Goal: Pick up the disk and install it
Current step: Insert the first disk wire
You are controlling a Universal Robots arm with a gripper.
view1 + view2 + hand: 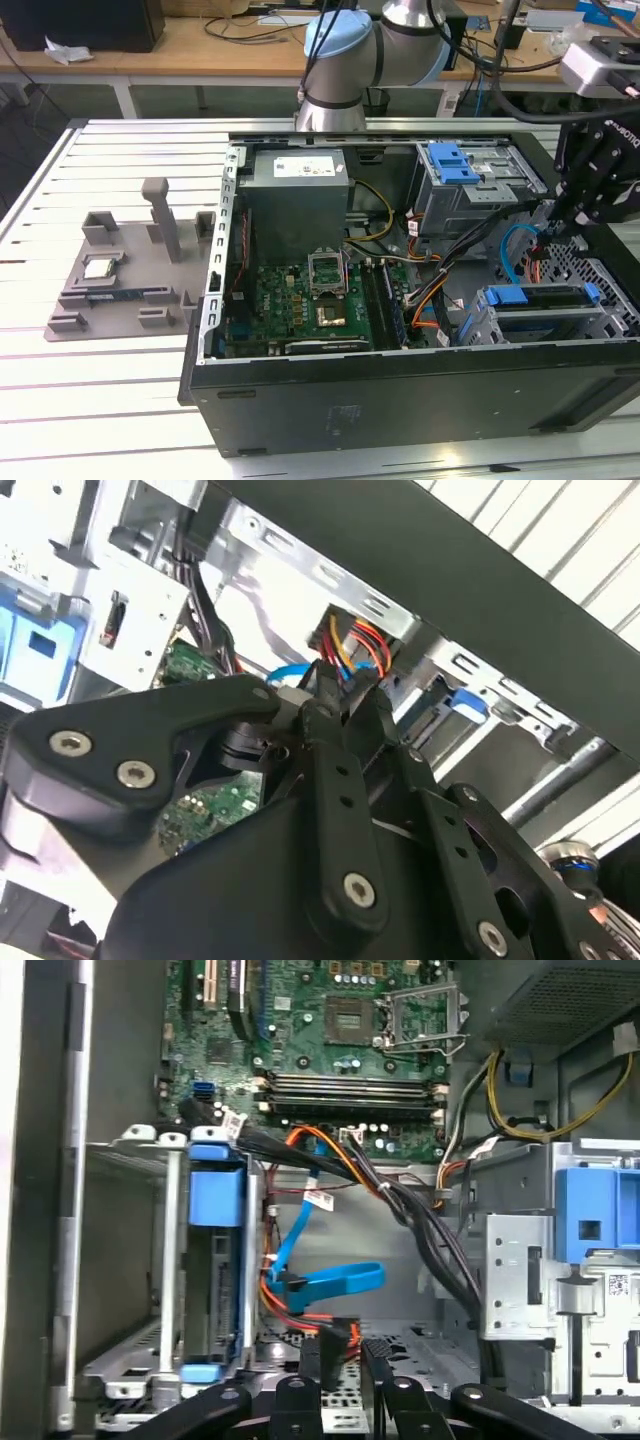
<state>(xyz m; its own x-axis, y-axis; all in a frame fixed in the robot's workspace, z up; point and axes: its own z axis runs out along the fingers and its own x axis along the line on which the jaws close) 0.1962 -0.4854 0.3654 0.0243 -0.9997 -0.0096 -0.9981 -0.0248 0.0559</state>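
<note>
Black claw (340,1365) linkage fills the foreground in both wrist views. Its fingers are drawn close together, apparently clamped on a small black cable plug (341,1332) that trails red, orange and yellow wires.

In the exterior view the claw hangs at about 3 o'clock over the open computer case (400,400), which lies on the slatted table (120,400). The disk (540,297) is not in the claw. It already sits edge-up in the drive cage (500,325) at about 4 o'clock in the case, with its blue carrier frame showing along the top. In the first wrist view it stands in that cage, just beside a flat blue data cable (330,1282) that curls between the cage and the claw.

Judged from this, the picking and slotting of the disk are done, and the step in hand is the cabling. That work calls for the plug to be held square to the drive's socket and pressed in gently, with the loose wires kept clear.

As for writing, a white label (300,167) lies on the power supply (295,190) at about 12 o'clock, and small white tags hang on the cables. None of the print on them can be made out.
</note>
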